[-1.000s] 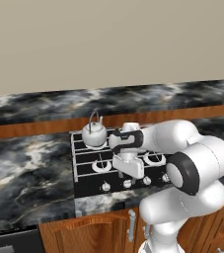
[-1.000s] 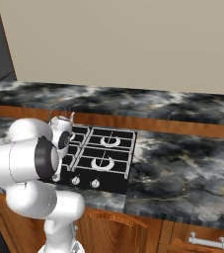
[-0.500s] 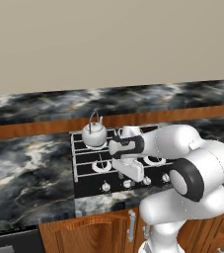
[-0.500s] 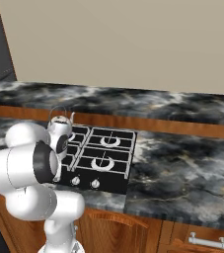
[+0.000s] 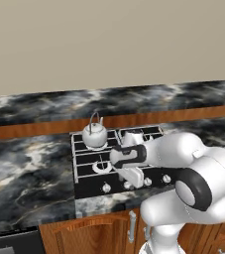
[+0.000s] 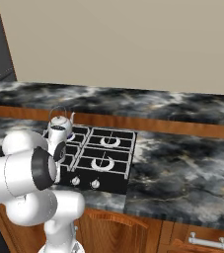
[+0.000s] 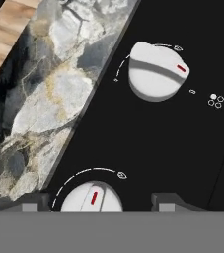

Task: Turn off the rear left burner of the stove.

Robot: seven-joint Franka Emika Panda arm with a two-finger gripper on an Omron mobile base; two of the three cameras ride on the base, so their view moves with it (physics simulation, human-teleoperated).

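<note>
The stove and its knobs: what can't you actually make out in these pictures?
- Stove, left base view: the arm covers its right half and some knobs.
- Rear left burner: a kettle sits on it, hiding the ring and any flame.
- Lower knob, hand view: cut off by the bottom edge, between the gripper fingers.
- Knob markings: too small in the base views to tell which burner each knob controls.
- Right base view: the arm hides the stove's left edge.

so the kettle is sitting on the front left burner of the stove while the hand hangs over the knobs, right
Not quite: the kettle sits on the rear left burner of the stove, not the front left one, which is bare. The left base view shows this. The hand does hang over the knobs, as the hand view shows.
</note>
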